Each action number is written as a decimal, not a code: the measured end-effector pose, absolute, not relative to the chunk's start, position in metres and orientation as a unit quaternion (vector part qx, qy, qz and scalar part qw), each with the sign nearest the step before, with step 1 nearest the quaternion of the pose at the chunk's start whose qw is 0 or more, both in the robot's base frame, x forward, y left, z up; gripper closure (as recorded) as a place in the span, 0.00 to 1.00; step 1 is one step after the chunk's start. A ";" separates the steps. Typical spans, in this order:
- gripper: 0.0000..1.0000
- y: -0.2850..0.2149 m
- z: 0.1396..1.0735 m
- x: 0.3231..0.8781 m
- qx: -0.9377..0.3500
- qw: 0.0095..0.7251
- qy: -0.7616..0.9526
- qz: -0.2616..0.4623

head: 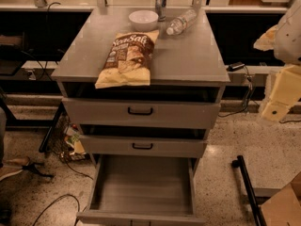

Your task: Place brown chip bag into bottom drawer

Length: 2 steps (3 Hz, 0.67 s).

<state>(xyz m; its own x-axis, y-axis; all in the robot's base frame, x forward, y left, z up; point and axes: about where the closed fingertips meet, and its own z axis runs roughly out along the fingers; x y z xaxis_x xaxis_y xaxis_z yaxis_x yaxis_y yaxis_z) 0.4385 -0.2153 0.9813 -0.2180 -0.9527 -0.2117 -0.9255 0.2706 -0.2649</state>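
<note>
The brown chip bag [127, 60] lies flat on the grey cabinet top [188, 60], near its front left, with the "Sea Salt" script facing up. The bottom drawer [141, 187] is pulled far out below the cabinet, and its smooth grey floor is bare. My arm comes in at the right edge of the view. The gripper [274, 110] hangs there beside the cabinet higher than its top, well right of the bag and touching nothing.
A white bowl [143, 19], a metal can [161, 2] and a plastic bottle [182, 22] lying on its side sit at the back of the top. The two upper drawers [141, 113] with black handles are slightly out. A black bar [247, 187], a cardboard box [283, 207] and cables are on the floor.
</note>
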 end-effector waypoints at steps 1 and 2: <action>0.00 -0.215 0.982 0.439 -0.602 0.169 0.779 -0.041; 0.00 -0.201 0.980 0.471 -0.574 0.203 0.793 -0.018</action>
